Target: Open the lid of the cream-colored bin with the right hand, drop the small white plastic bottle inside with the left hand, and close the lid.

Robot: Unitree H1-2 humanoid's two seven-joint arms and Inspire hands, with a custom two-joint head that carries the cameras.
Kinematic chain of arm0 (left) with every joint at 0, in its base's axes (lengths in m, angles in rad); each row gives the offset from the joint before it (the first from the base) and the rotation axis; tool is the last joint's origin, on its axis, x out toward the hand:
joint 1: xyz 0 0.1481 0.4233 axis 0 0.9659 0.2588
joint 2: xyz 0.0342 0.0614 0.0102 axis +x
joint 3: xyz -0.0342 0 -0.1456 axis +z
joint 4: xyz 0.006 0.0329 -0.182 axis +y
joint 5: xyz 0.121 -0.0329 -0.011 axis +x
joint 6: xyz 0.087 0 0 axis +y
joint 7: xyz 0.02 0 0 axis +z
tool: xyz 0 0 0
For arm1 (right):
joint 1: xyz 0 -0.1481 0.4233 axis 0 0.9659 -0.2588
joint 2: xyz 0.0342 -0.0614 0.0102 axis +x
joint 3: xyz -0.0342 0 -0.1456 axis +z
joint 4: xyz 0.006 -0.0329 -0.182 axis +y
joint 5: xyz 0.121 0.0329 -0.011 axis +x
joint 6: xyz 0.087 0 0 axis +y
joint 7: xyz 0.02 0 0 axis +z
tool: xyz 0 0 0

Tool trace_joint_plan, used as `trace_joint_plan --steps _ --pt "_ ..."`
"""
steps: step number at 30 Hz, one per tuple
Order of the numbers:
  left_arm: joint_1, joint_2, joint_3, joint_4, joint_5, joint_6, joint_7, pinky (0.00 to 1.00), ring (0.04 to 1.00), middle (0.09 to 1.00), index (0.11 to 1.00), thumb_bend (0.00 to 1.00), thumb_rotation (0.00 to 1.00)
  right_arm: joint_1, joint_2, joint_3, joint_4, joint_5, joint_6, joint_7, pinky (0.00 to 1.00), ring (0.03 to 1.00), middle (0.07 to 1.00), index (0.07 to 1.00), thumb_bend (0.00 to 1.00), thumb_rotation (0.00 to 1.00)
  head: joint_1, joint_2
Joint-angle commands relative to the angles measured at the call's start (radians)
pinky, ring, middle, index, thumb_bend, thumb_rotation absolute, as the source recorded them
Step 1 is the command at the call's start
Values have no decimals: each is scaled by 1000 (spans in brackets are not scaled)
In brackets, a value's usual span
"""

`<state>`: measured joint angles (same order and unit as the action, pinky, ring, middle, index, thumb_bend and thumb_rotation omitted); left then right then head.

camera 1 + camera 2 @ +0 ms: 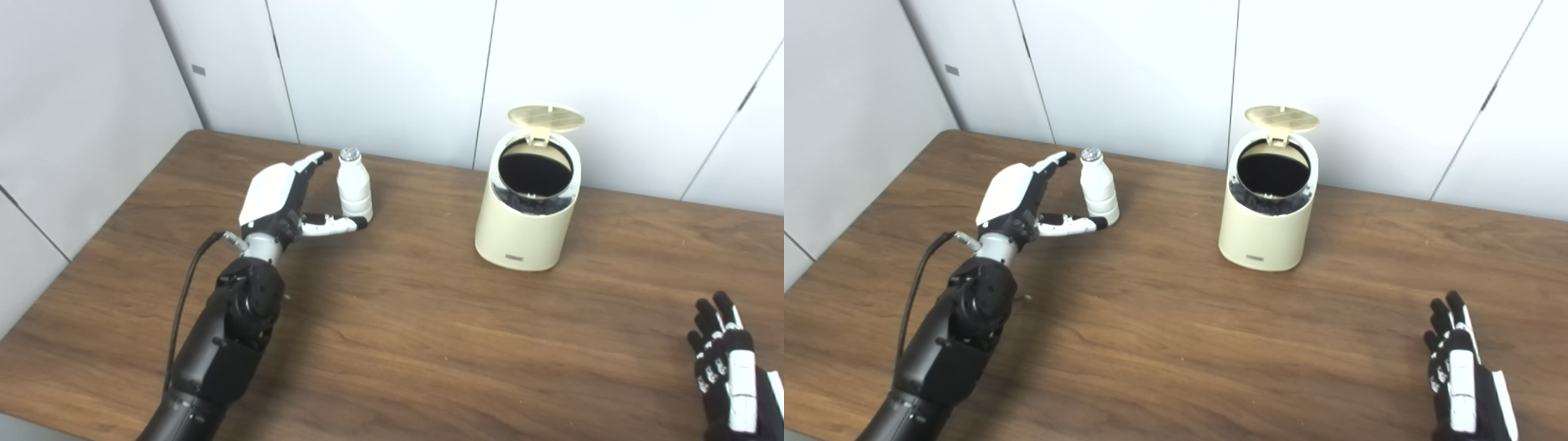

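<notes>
While the bottle [354, 187] stood upright on the bench [392, 343], far and to the left, its white body and silvery cap were in plain sight. It rested on the wood, not lifted. The left robot hand [288, 196] sat just to the left of it, spread around it without closing: the fingers [315, 160] reached past the far side near the cap, and the thumb [334, 225] lay along the near side at the base, at or almost at the plastic. Whether either actually pressed on the bottle could not be told. A black forearm led from that robot hand back to the near left edge, with a thin dark cable looping beside the wrist.

To the right of the bottle, well apart from it, stood the bin [525, 236], cream-coloured and rounded, toward the far side of the bench. Its lid [546, 117] was tipped up and back on the hinge at the far rim, and the round mouth showed dark, with a black liner bunched along the near inner edge. A small label sat low on the near wall.

The right robot hand [1458, 361] rested at the near right corner, well apart from the bin, holding nothing, its dark fingers extended toward the far side and slightly apart.

Pale wall panels rose behind the bench.
</notes>
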<state>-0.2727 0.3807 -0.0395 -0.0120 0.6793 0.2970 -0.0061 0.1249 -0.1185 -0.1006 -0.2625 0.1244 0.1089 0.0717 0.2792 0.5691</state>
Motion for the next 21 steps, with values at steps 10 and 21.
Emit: trace_joint_plan --steps 10,21 --pt "-162 49 -28 160 -11 -28 6 791 898 898 893 1000 459 -16 -2 0 -36 0 -15 -1 1000 1000 966 994 583 942 -8 8" --pt "-218 9 12 244 -202 -75 2 646 766 814 883 1000 364 -19 -1 3 -18 9 -34 7 1000 1000 968 991 601 928 -22 9"
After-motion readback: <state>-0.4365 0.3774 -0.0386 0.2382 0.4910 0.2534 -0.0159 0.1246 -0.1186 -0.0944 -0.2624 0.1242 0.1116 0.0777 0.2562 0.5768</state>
